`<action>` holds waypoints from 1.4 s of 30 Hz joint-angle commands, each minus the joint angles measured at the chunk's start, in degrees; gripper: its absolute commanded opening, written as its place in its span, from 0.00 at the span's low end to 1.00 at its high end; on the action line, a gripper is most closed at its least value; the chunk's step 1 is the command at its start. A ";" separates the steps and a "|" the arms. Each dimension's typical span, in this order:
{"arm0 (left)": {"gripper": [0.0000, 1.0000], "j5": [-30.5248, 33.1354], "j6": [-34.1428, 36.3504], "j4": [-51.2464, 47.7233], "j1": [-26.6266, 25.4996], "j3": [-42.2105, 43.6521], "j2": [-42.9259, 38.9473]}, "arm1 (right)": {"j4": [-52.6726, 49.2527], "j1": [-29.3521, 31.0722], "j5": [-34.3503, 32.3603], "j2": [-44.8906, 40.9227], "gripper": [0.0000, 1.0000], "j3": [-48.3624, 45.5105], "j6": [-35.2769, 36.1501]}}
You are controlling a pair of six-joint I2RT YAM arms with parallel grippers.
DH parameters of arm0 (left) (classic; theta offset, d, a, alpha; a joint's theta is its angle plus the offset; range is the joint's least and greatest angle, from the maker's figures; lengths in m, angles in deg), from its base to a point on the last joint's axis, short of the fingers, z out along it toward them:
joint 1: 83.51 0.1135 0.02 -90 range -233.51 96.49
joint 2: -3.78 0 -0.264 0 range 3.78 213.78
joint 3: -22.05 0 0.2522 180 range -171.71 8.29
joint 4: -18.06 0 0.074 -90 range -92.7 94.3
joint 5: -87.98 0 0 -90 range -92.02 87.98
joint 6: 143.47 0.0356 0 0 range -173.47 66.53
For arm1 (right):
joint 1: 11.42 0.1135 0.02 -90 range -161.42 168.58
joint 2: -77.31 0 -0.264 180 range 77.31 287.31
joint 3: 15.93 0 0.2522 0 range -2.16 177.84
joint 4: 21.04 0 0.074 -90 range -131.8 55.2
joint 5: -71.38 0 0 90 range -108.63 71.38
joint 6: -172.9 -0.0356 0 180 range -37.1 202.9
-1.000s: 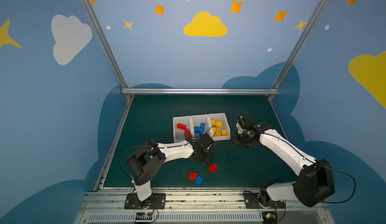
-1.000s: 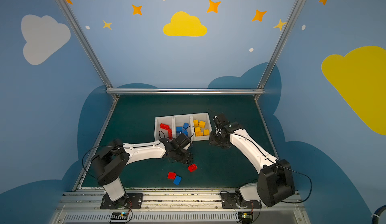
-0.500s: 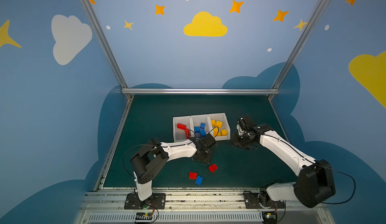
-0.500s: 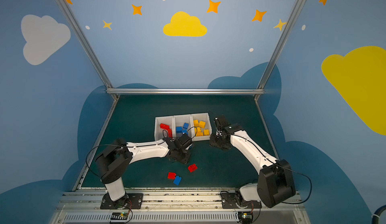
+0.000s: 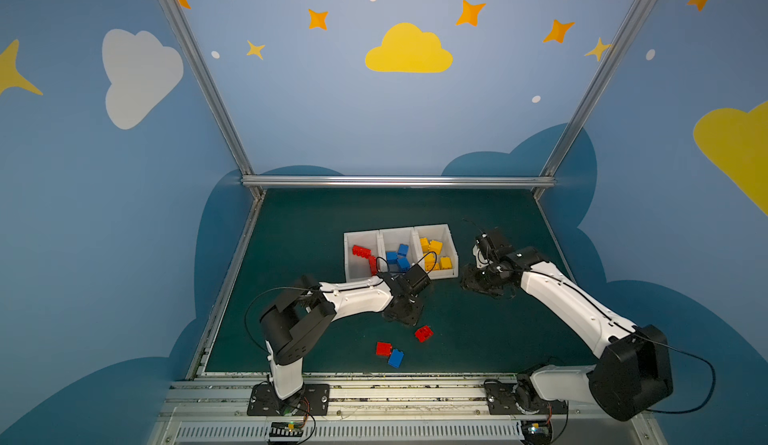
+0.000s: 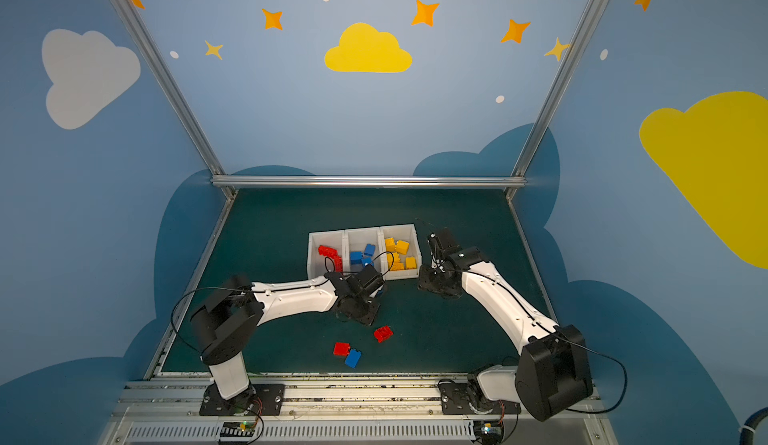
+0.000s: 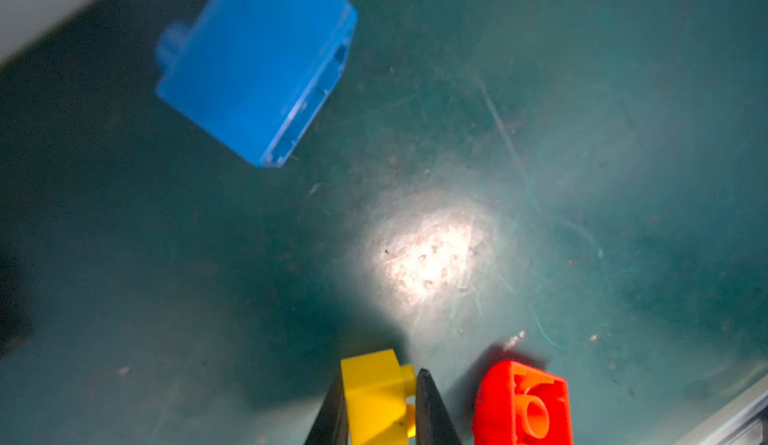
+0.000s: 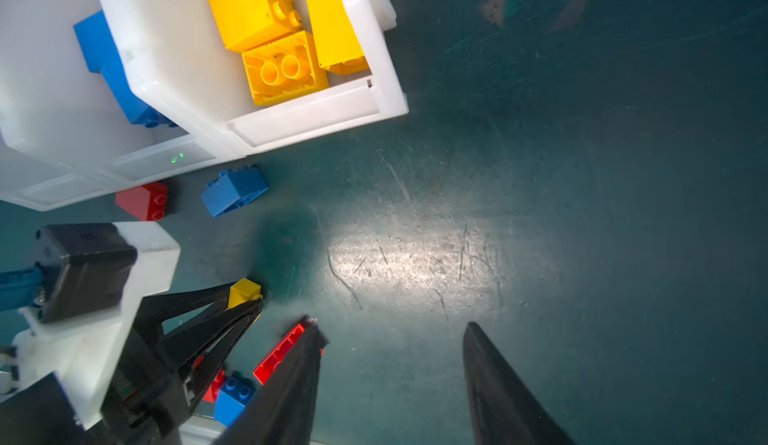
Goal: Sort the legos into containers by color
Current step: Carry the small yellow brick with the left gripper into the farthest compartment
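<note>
My left gripper (image 7: 380, 384) is shut on a small yellow lego (image 7: 374, 397), low over the green mat in front of the white containers (image 5: 454, 256). The right wrist view shows the same yellow lego (image 8: 244, 291) pinched at the tips. Three bins hold red, blue and yellow legos (image 5: 434, 249). Loose on the mat lie a red lego (image 5: 423, 333) by the left gripper (image 5: 405, 312), plus a red lego (image 5: 383, 348) touching a blue lego (image 5: 395, 357). My right gripper (image 8: 390, 328) is open and empty, right of the bins.
A blue lego (image 8: 234, 190) and a red lego (image 8: 143, 201) lie just in front of the container wall (image 8: 316, 114). The left arm covers them in both top views. A metal rail (image 5: 374, 380) edges the mat's front.
The left gripper has shut on the yellow lego. The left arm has shifted a little; the right gripper has edged slightly toward the front and stays open.
</note>
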 commanded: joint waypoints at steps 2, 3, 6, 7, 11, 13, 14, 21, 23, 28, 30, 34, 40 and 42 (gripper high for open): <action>0.22 1.89 3.78 -3.41 0.86 -7.08 -2.93 | -1.88 -0.45 -0.82 -3.06 0.55 -1.01 -0.44; 0.23 2.01 4.66 -3.75 1.25 -8.78 -2.92 | -2.08 -0.58 -1.06 -3.59 0.55 -1.16 -0.31; 0.23 2.44 5.74 -3.85 2.91 -13.85 -1.68 | -2.61 -0.88 -1.44 -4.74 0.55 -1.65 -0.26; 0.24 2.68 6.12 -3.74 3.36 -15.38 -0.97 | -2.71 -1.05 -1.36 -5.01 0.55 -1.85 -0.30; 0.24 2.84 8.93 -4.55 5.25 -24.44 4.33 | -2.97 -1.55 -0.96 -6.15 0.55 -2.61 -0.35; 0.24 2.39 10.09 -5.68 6.15 -29.25 7.81 | -3.04 -1.76 -0.66 -6.57 0.55 -3.01 -0.44; 0.24 2.19 10.76 -6.37 6.68 -31.88 9.81 | -3.12 -1.87 -0.53 -6.79 0.55 -3.23 -0.53; 0.25 1.07 13.34 -10.97 8.18 -47.24 21.96 | -3.84 -2.11 0.14 -8.14 0.55 -4.59 -0.65; 0.25 0.44 13.53 -11.99 8.47 -50.56 24.70 | -4.01 -2.12 0.06 -8.41 0.55 -5.02 -0.77; 0.28 -1.55 13.54 -11.76 8.92 -54.23 27.93 | -4.03 -2.47 0.22 -8.64 0.55 -5.68 -1.14; 0.32 -2.02 13.62 -11.85 9.12 -54.94 28.49 | -3.78 -2.62 0.36 -8.64 0.55 -5.91 -1.12; 0.43 -2.42 13.64 -12.24 9.52 -55.15 28.42 | -3.60 -2.84 0.58 -8.12 0.55 -5.76 -0.92; 0.53 -1.95 13.15 -11.11 10.21 -51.53 24.10 | -3.61 -3.08 1.01 -7.33 0.56 -5.30 -0.57; 0.56 -2.03 12.73 -9.38 10.69 -47.96 20.97 | -3.76 -3.04 1.35 -7.15 0.56 -5.17 -0.33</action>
